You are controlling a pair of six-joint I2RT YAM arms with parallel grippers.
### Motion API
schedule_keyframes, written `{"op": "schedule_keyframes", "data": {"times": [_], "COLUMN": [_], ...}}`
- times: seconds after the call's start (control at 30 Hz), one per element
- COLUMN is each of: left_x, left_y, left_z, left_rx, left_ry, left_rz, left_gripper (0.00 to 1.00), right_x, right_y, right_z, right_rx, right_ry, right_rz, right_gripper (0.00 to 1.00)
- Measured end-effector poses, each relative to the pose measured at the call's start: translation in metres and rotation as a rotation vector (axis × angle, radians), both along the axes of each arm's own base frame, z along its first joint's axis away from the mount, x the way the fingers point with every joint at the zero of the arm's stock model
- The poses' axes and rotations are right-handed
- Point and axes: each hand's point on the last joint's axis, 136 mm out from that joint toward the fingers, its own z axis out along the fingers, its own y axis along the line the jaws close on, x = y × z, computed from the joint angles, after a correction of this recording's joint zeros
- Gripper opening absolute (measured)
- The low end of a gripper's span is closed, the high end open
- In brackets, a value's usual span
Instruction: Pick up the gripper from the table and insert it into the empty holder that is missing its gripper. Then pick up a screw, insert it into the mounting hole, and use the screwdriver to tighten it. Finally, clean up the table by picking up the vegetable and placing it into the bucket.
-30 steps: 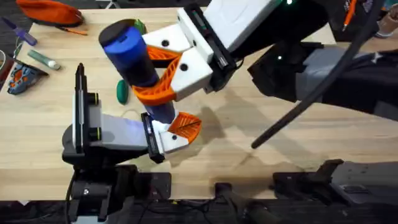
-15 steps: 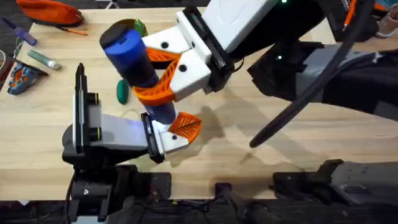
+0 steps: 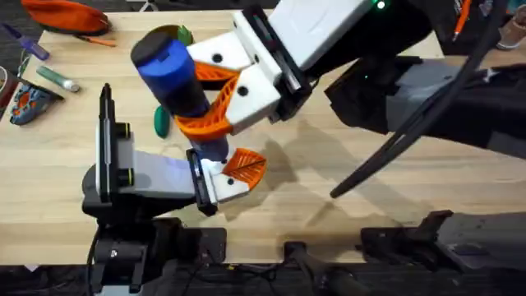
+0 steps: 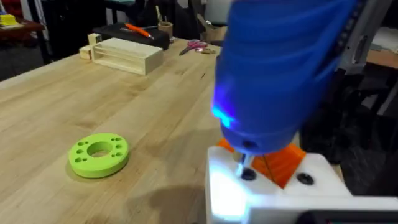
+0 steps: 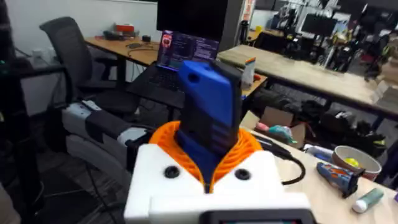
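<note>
My right gripper [image 3: 196,100] reaches across the table and is shut on the blue screwdriver [image 3: 168,66], holding it upright. Its orange pads wrap the blue body [image 5: 211,106]. The screwdriver [image 4: 273,74] glows blue at its lower end. Its bit stands on a screw [image 4: 247,175] in the white holder [image 4: 273,190]. The orange gripper [image 4: 283,163] sits in that holder, at the tip of my left gripper [image 3: 230,174]. The dark green vegetable [image 3: 161,122] lies on the table, left of the screwdriver.
A lime-green disc [image 4: 98,154] lies on the wood near the left gripper. Pens, a tube and an orange pouch [image 3: 66,15] sit at the table's far left. A wooden block [image 4: 127,55] stands farther off. A tan object [image 3: 514,33] shows at the far right edge.
</note>
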Motion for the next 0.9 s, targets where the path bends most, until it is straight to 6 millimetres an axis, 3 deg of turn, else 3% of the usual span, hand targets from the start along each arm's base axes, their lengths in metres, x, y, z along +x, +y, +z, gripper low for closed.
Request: {"op": "schedule_keyframes", "data": {"times": [0.3,0.5,0.67,0.9], "left_x": [0.000,0.000,0.000,0.000], "left_y": [0.000,0.000,0.000,0.000], "left_z": [0.000,0.000,0.000,0.000], "left_rx": [0.000,0.000,0.000,0.000], "left_ry": [0.000,0.000,0.000,0.000], "left_rz": [0.000,0.000,0.000,0.000], "left_gripper": [0.012,0.012,0.012,0.012], "right_x": [0.004,0.022,0.059,0.137], "right_y": [0.003,0.002,-0.005,-0.033], "right_z": [0.040,0.039,0.026,-0.017], "right_rx": [0.009,-0.088,-0.216,-0.404], "right_ry": [0.003,0.103,0.260,0.463], "right_rz": [0.021,0.001,-0.089,-0.440], "right_gripper": [0.023,0.023,0.023,0.023]}}
